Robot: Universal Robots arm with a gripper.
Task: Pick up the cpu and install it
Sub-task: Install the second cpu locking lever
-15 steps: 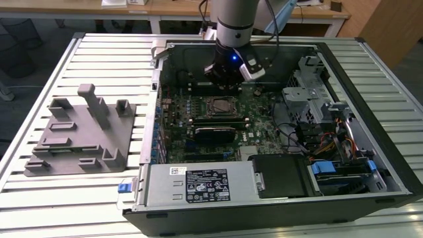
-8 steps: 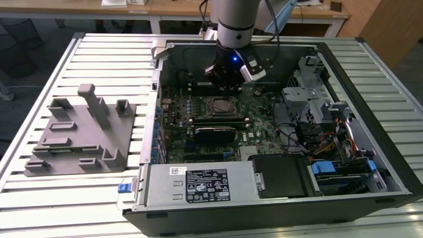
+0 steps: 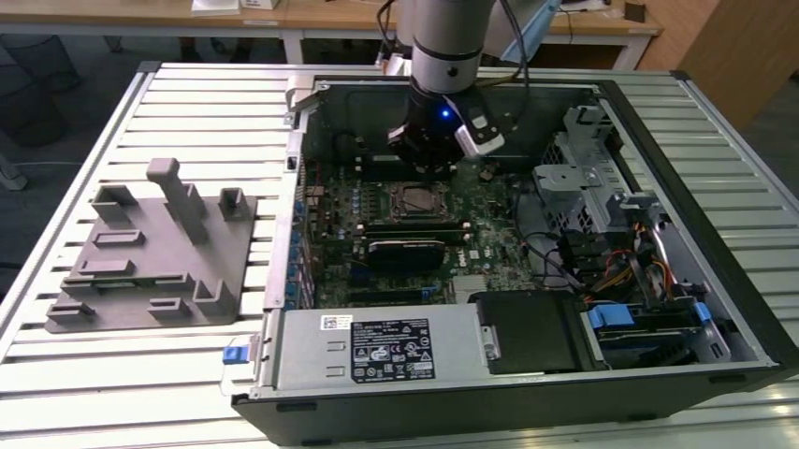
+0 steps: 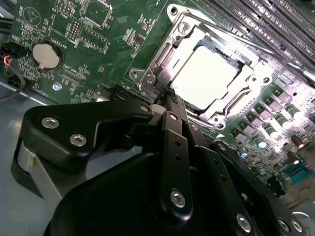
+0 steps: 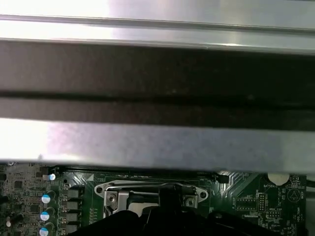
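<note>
Since the cpu point(image 4: 204, 78) already lies flat inside the socket point(image 4: 211, 73) on the motherboard point(image 3: 413, 234), I judge the main part of the task as done — its pale, shiny top shows in the second wrist view, framed on all sides by the metal bracket. In the exterior view the gripper point(image 3: 431, 166) hangs just above the far edge of the socket, inside the open computer case point(image 3: 699, 187), which stands on the slatted bench point(image 3: 187, 94). In the second wrist view the black fingers point(image 4: 173, 105) come together to a narrow tip at the corner of the socket frame, clenched with nothing between them as far as I can see. Whether the tip touches the frame I cannot say. On the exterior view's left, the grey fixture block point(image 3: 150, 262) stands on the bench, well apart from the case, and I see no chip on it. What seems left, in my judgement, is locking the socket — I cannot tell if its frame is latched.
</note>
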